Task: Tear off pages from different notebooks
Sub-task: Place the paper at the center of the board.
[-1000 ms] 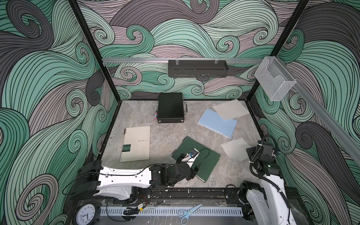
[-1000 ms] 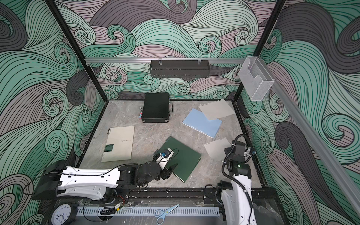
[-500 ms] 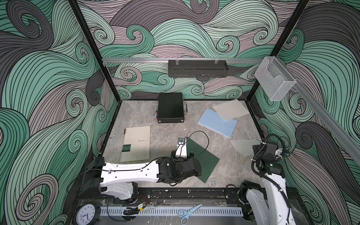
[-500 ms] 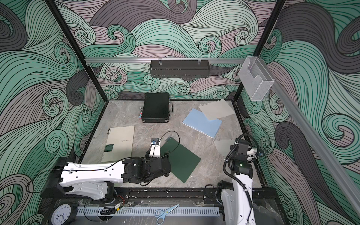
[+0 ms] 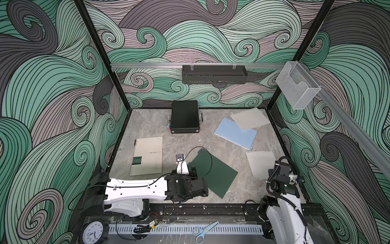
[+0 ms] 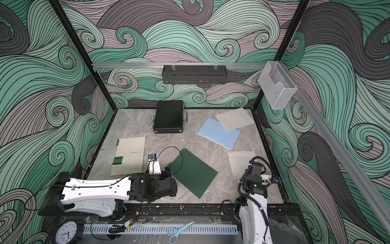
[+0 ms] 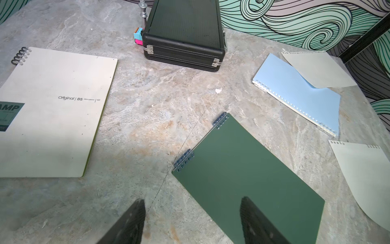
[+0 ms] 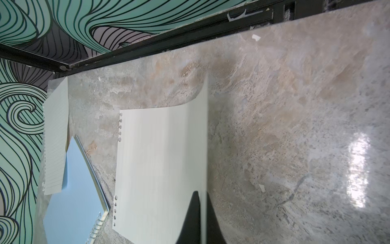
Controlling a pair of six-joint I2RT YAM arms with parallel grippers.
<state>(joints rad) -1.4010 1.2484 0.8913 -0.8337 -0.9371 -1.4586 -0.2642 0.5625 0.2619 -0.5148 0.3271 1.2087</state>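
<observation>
Right hand [image 8: 201,197] pinched shut on edge of loose page [image 8: 160,160], right of green notebook [image 7: 249,179]. Left hand [image 7: 192,201] partly open, empty, at that notebook's near edge. Advise: lay page flat, clear of notebooks, before releasing.

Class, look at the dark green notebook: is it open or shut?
Shut. The dark green notebook lies flat, only its plain cover showing, no lined pages.

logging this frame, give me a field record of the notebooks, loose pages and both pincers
notebooks: beige notebook, dark green notebook, light blue notebook, all closed
loose pages: far page overlapping the light blue notebook; near page
left pincer: open, over the dark green notebook's edge
right pincer: shut on the near page's edge
other: black case
</observation>
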